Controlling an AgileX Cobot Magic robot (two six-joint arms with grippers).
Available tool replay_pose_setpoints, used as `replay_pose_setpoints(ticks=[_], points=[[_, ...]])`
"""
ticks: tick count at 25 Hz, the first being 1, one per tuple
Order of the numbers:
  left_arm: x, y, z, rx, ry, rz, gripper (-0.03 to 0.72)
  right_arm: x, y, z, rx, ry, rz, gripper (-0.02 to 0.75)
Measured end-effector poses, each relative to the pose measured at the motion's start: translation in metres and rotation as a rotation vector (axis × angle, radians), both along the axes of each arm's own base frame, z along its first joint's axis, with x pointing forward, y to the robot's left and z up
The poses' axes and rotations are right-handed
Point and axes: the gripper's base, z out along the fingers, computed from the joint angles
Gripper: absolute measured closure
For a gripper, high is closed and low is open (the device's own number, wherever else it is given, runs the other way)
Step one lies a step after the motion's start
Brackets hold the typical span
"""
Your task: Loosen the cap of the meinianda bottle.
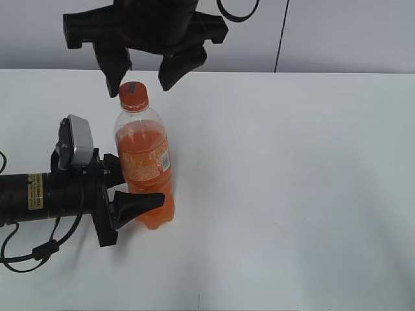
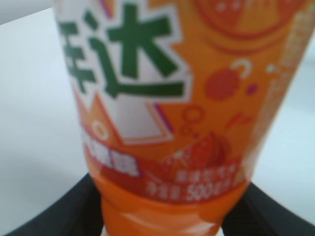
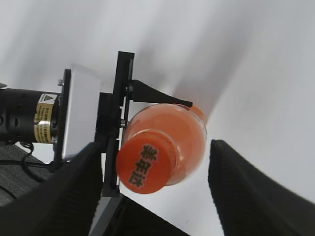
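Observation:
The meinianda bottle [image 1: 144,155] stands upright on the white table, its clear body full of orange drink, with the orange cap [image 1: 133,94] on top. My left gripper [image 1: 130,186] reaches in from the left and is shut on the bottle's lower body. In the left wrist view the label [image 2: 162,98] fills the frame and a black finger [image 2: 44,216] presses each side. My right gripper [image 1: 144,81] hangs open over the cap, its fingertips level with the cap's top and clear of it. From above, the cap [image 3: 146,166] lies between the right fingers [image 3: 251,191], closer to the left one.
The white table [image 1: 292,194] stretches to the right of the bottle. The left arm's black body [image 1: 39,197] and its cable lie along the table at the left. A grey wall rises behind the table.

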Motion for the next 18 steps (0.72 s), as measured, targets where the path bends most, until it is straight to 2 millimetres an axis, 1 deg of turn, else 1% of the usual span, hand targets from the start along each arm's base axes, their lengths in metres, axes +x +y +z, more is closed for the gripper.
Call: replay_pose_setpoints(ticks=[4, 9, 16, 18], points=[[0.0000, 0.0000, 0.0000, 0.000, 0.000, 0.000, 0.287, 0.0006, -0.0005, -0.0015, -0.009, -0.004, 0.000, 0.239], [0.0000, 0.0000, 0.0000, 0.000, 0.000, 0.000, 0.287, 0.0006, 0.0007, -0.0035, -0.008, 0.004, 0.003, 0.293], [0.0000, 0.0000, 0.0000, 0.000, 0.000, 0.000, 0.287, 0.0013, 0.0033, -0.0096, -0.011, 0.022, 0.012, 0.309], [0.0000, 0.0000, 0.0000, 0.000, 0.000, 0.000, 0.287, 0.0013, 0.0033, -0.0098, -0.012, 0.022, 0.012, 0.330]])
